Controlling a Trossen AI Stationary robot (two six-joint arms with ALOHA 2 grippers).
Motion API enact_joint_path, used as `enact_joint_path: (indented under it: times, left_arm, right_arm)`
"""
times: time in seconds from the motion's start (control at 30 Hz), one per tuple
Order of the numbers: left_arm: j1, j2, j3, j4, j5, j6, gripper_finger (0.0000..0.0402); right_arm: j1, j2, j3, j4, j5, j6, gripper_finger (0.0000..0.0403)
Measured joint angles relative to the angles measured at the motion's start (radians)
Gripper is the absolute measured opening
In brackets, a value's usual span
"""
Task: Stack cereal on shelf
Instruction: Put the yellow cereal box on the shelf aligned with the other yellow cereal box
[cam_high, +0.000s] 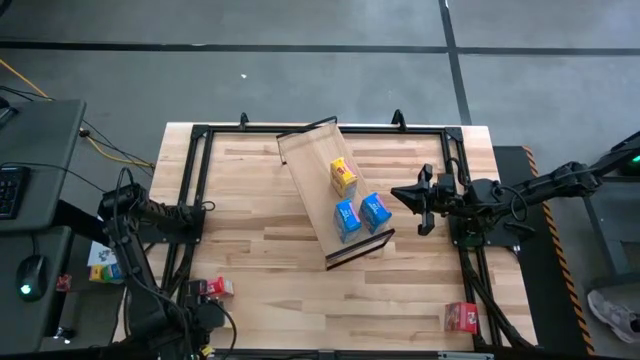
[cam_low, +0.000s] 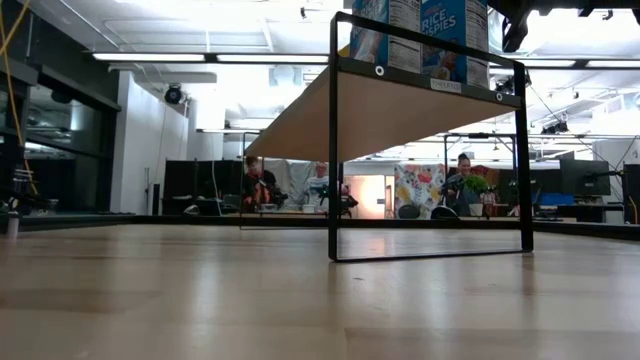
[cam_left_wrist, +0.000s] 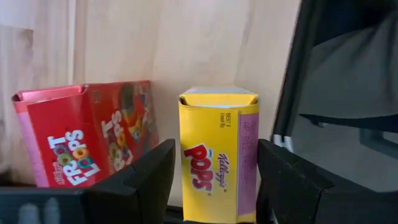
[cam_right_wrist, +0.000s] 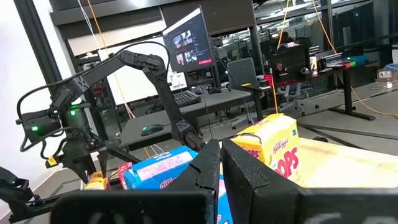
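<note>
Three cereal boxes stand on the shelf (cam_high: 318, 170), which lies at a slant across the middle of the table (cam_high: 250, 250): a yellow box (cam_high: 343, 176) near the shelf's middle, and two blue boxes (cam_high: 347, 218) (cam_high: 375, 211) side by side toward its near end. From table height the shelf's board (cam_low: 400, 115) shows raised on its thin dark frame, with the blue boxes (cam_low: 415, 30) on top.

At the table's near left corner, the left gripper (cam_left_wrist: 214, 180) has its fingers (cam_left_wrist: 143, 177) spread on either side of a second yellow box (cam_left_wrist: 217, 158), not visibly touching it; a red box (cam_left_wrist: 81, 134) leans just beside it. From above, that red box (cam_high: 214, 289) shows at the near left edge. Another red box (cam_high: 461, 316) lies at the near right corner, well apart from the rest.

Just right of the shelf, the right gripper (cam_high: 424, 198) hovers near the blue boxes; its wrist camera shows its fingers (cam_right_wrist: 245, 168) pressed together, holding nothing.
</note>
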Motion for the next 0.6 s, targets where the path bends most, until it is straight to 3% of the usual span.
enact_joint_path:
  times: [0.27, 0.6]
  left_arm:
    - [0.008, 0.0, -0.001, 0.001, 0.001, 0.001, 0.0216]
    - [0.028, 0.076, -0.001, 0.011, 0.085, 0.026, 0.0216]
  right_arm:
    - [0.0, 0.0, 0.0, -0.001, 0.0, 0.0, 0.0012]
    - [0.0, 0.0, 0.0, -0.014, 0.0, 0.002, 0.0012]
